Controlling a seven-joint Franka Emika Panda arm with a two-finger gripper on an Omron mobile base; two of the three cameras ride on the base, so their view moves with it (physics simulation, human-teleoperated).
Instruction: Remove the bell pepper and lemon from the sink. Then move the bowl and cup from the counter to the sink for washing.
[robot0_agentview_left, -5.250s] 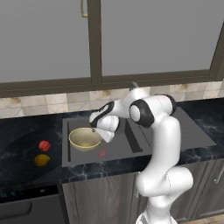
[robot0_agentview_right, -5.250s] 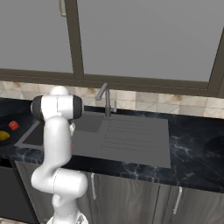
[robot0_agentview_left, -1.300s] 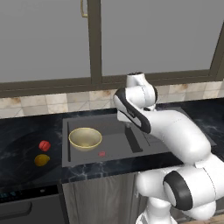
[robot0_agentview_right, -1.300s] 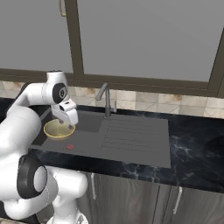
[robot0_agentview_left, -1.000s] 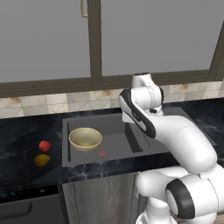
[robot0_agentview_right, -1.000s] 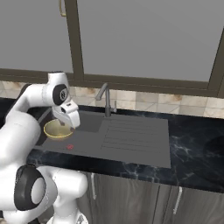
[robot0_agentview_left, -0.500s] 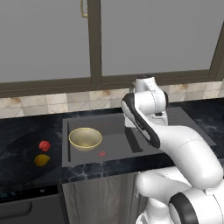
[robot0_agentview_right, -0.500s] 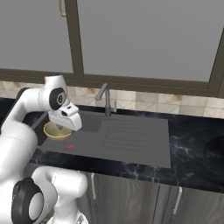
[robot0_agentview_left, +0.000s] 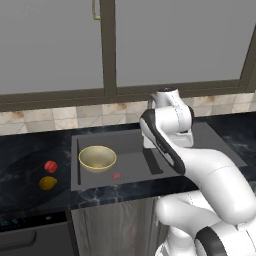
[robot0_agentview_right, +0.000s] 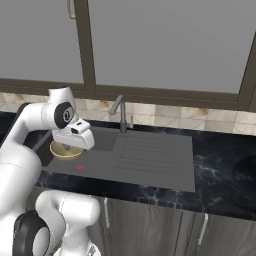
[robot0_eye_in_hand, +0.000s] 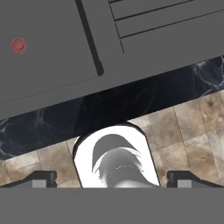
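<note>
The bowl (robot0_agentview_left: 97, 158) sits in the sink (robot0_agentview_left: 131, 145) — bell pepper (robot0_agentview_left: 50, 166) and lemon (robot0_agentview_left: 48, 183) on the counter (robot0_agentview_left: 25, 165); claw (robot0_eye_in_hand: 112, 180) spread.

Left base view: camera behind the arm to its left, looking forward and down on the sink (robot0_agentview_left: 131, 170) and the black table (robot0_agentview_left: 30, 150). Right base view: same scene from behind the arm's right, with the faucet (robot0_agentview_right: 120, 112) near centre. Both share the sink, the bowl (robot0_agentview_left: 97, 158) and the windowed wall. Hand view: close, steeply downward, over the basin's drain spot (robot0_eye_in_hand: 19, 45), the table edge and the tiled floor (robot0_eye_in_hand: 197, 131).
</note>
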